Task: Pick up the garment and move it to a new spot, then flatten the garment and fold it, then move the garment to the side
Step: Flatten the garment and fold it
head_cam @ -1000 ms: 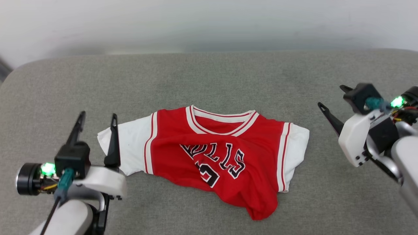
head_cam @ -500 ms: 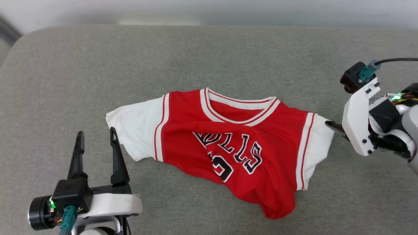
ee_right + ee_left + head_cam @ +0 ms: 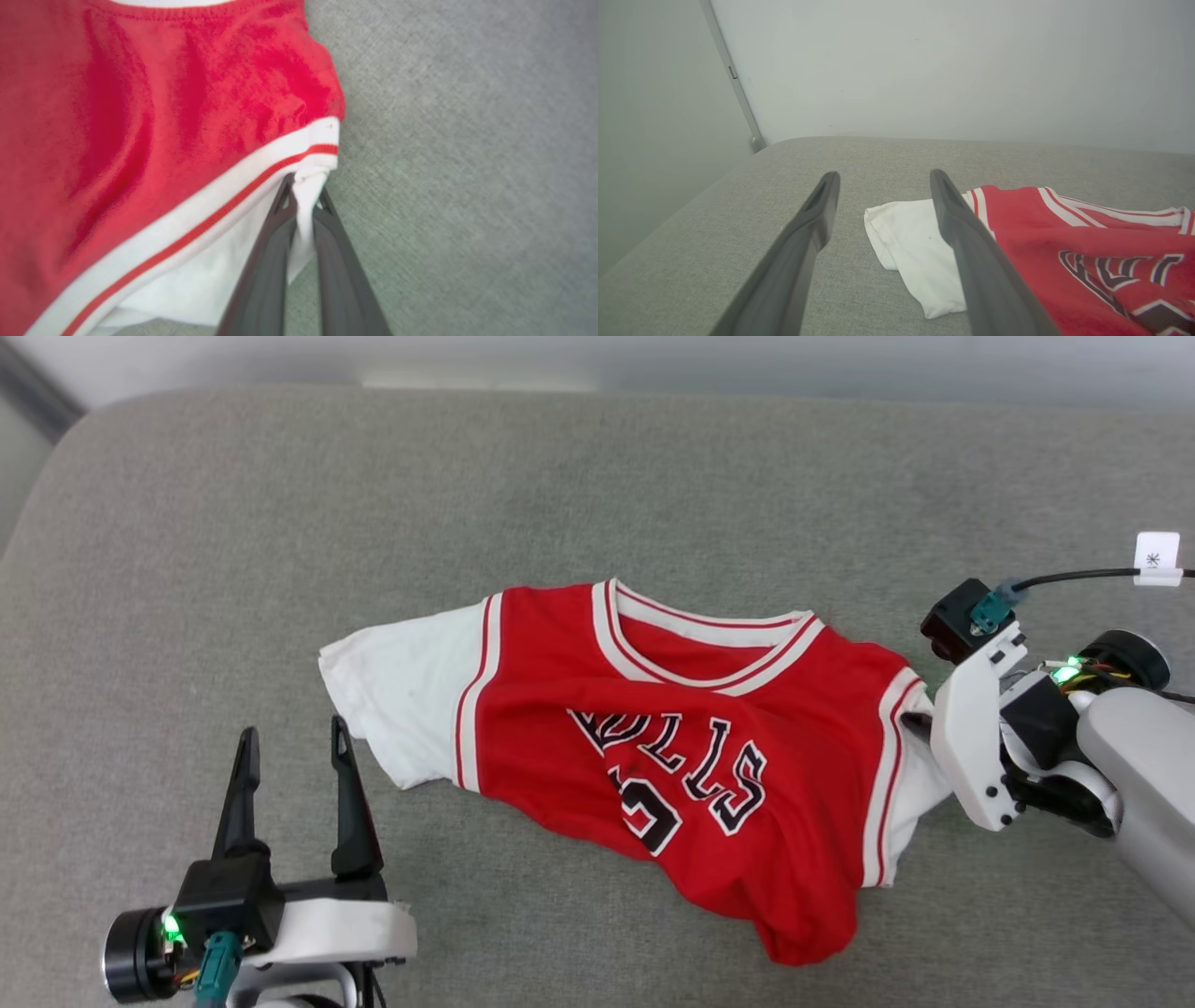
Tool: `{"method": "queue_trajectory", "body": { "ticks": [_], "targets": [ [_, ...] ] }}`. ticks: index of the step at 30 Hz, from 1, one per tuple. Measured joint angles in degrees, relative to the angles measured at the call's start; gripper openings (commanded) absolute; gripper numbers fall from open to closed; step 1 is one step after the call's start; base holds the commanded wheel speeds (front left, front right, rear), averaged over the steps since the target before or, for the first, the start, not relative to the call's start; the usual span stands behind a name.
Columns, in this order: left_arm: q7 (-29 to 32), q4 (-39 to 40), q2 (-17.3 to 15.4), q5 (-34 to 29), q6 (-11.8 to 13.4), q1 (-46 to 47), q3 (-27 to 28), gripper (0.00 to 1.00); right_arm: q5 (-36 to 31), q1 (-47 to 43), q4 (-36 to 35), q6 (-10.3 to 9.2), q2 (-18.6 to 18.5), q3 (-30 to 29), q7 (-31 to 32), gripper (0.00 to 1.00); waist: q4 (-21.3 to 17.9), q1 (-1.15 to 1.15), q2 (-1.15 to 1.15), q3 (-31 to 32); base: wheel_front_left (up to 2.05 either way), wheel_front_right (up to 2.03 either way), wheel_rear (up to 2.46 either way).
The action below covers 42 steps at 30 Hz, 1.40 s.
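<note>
The garment (image 3: 700, 728) lies face up at the middle of the grey padded bench (image 3: 280, 523), its collar (image 3: 709, 639) toward 12 o'clock and its red hem bunched toward 5 o'clock. My right jaws sit at its 3 o'clock side, and in my right wrist view the two dark fingers (image 3: 266, 261) stand close together, pinching a fold of the white sleeve (image 3: 306, 196) just under the striped trim. My left jaws hang at about 8 o'clock from the shirt, spread wide and holding nothing, fingers (image 3: 245, 793) pointing toward 12 o'clock, near the other white sleeve (image 3: 401, 700) but apart from it.
</note>
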<state>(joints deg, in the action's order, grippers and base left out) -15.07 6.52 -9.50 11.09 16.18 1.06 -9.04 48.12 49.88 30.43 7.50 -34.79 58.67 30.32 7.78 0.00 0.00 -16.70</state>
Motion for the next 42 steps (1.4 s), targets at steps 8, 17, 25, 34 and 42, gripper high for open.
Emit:
{"method": "queue_trajectory", "body": {
  "ticks": [8, 17, 25, 34, 42],
  "targets": [
    [0.00, -0.49, 2.71, -2.42, -2.63, -3.69, 3.67, 1.00, 1.72, 0.64, -9.84, 0.02, -9.73, 0.74, -8.58, 0.00, -2.96, 0.00, 0.00, 4.30, 0.00, 0.00, 0.00],
    [0.00, 0.30, 4.74, -4.09, -5.15, -4.59, 5.26, 1.00, 3.52, 0.59, -17.51, 0.02, -19.52, -6.87, -5.69, 0.00, -5.52, 0.00, 0.00, 4.17, 0.00, 0.00, 0.00],
    [0.00, -0.16, 5.82, -5.00, -7.16, -1.55, 5.28, 1.00, 1.47, 1.66, -7.15, 0.02, -12.43, -9.99, -0.04, 0.00, -4.12, 0.00, 0.00, 0.11, 0.00, 0.00, 0.00],
    [0.00, -1.63, 6.30, -5.50, -8.47, 1.36, 5.24, 1.00, -0.96, 2.87, 9.57, 0.00, -0.33, -9.38, -1.92, 0.00, -1.59, 0.01, 0.00, -3.75, 0.00, 0.00, 0.00],
    [0.00, -3.58, 6.45, -6.32, -9.33, 1.51, 6.65, 1.00, -3.24, 2.16, 12.15, 0.01, 0.27, -6.61, -13.44, 1.00, -2.82, 0.00, 0.00, -0.59, 0.00, 0.00, 0.00]
  ]
}}
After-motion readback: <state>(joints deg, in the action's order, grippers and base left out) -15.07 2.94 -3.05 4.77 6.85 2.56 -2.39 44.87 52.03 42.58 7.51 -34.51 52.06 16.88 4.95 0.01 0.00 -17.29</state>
